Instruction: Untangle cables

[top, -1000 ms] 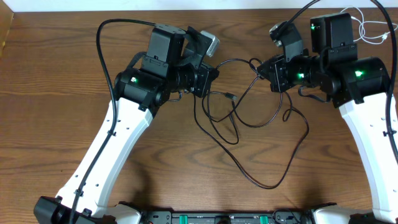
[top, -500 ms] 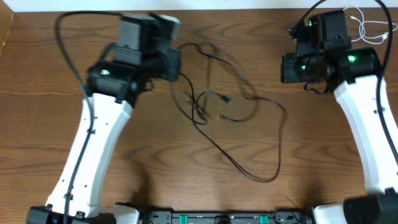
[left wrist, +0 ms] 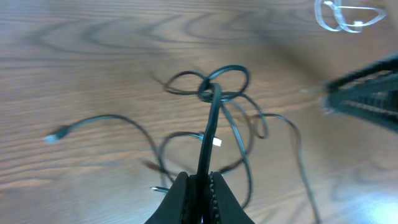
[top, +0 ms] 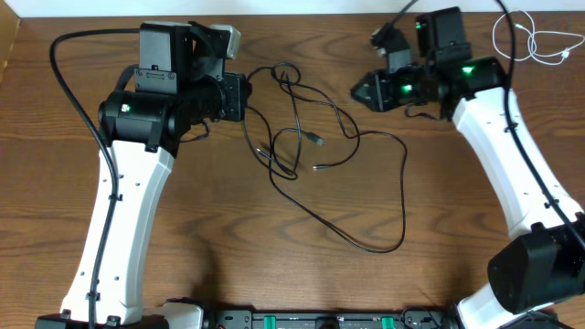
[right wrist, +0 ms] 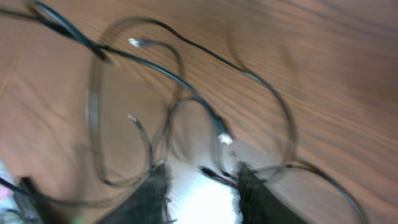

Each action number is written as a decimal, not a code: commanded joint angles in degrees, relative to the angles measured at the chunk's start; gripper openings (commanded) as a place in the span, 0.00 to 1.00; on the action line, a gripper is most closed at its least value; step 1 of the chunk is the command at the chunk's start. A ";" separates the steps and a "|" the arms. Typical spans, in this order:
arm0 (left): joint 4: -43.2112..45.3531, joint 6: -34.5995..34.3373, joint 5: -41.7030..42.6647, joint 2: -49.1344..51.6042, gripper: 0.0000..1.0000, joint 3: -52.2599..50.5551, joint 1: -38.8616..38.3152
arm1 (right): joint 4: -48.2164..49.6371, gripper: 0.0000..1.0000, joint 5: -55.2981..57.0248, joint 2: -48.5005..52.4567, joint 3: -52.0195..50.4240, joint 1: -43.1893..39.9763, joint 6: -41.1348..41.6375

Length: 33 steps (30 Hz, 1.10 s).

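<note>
Brown wood-grain worktop (top: 274, 274), evenly lit. A pale strip (top: 302, 7) borders its far edge; a black rail (top: 238, 319) with green fittings lines the near edge.

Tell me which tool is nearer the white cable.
Right. The right tool sits left of the white cable; the left tool, clamping a black cable, is much farther left.

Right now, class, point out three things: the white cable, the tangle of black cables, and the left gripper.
white cable (left wrist: 357, 25), left wrist view, lower strand of its loop.
tangle of black cables (left wrist: 208, 88), left wrist view, where the loops cross.
left gripper (left wrist: 198, 182), left wrist view, between its fingertips.
</note>
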 commanded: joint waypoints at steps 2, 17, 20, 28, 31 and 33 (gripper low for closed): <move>-0.15 -2.23 10.16 -1.05 0.07 1.38 -0.13 | 3.08 0.50 -2.89 -0.79 0.37 2.32 0.81; -4.26 -2.60 19.93 -1.05 0.07 1.38 -0.13 | 12.24 0.54 -4.68 3.72 0.37 7.48 -3.91; -4.28 -2.60 23.61 -1.05 0.07 1.38 -0.13 | 15.63 0.52 -4.55 6.97 0.37 7.72 -3.54; -5.51 -2.12 23.76 -1.05 0.07 1.38 -0.11 | 21.03 0.13 0.17 8.39 0.37 5.84 3.65; -5.53 -1.95 19.39 -1.05 0.07 1.18 -0.13 | 21.64 0.01 -0.74 7.37 0.39 4.46 6.05; -5.51 -1.95 14.23 -1.05 0.07 0.61 -0.13 | 20.72 0.01 -2.49 6.47 0.39 3.89 6.23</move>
